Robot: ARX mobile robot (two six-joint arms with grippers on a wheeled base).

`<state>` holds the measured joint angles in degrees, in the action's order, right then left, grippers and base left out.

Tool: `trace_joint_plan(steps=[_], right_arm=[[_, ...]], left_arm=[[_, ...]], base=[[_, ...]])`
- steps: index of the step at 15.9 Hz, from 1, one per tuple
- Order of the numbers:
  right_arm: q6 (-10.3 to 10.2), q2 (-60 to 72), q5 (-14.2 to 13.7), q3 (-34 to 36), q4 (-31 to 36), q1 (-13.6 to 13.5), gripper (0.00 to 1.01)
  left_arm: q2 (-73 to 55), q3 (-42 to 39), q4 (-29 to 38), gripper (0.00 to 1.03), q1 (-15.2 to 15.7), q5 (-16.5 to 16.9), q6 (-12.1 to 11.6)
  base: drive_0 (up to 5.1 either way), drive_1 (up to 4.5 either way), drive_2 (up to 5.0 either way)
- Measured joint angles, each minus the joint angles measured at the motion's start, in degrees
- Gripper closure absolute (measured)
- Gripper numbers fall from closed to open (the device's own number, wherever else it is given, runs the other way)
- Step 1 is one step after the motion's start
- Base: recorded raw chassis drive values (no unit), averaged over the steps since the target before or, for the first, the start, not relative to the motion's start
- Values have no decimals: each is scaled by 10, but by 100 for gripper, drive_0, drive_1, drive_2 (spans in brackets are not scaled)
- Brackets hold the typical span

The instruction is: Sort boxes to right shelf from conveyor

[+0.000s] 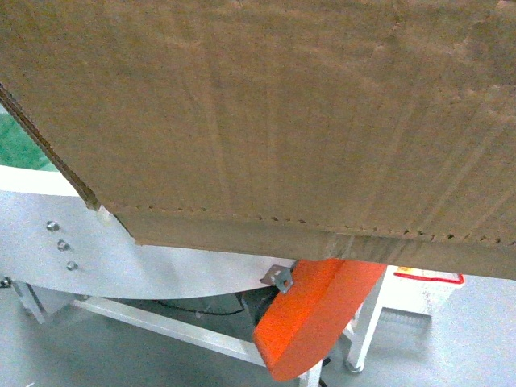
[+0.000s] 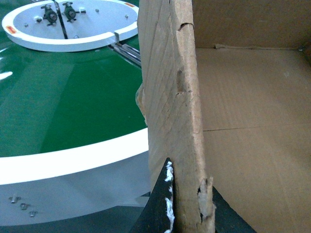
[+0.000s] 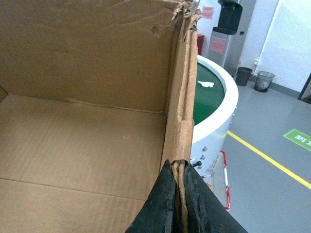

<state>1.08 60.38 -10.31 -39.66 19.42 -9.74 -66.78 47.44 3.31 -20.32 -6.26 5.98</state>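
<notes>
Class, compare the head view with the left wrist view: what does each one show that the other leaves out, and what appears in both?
Head view only: the box's outer wall with its perforated line, the orange cover under the conveyor, and the floor.

Left wrist view only: the box's bare inside floor, the white round centre plate, and the left gripper clamped over the box's torn wall.

Both: the cardboard box, the conveyor's green belt and its white bolted side panel.
</notes>
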Motion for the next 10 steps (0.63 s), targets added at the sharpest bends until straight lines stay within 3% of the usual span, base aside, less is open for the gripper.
trace_joint_plan(steps=[10], right_arm=[[0, 0, 0, 0, 0, 0, 99]], left_arm=[[0, 0, 0, 99, 0, 0, 0]], base=[[-158, -158, -158]])
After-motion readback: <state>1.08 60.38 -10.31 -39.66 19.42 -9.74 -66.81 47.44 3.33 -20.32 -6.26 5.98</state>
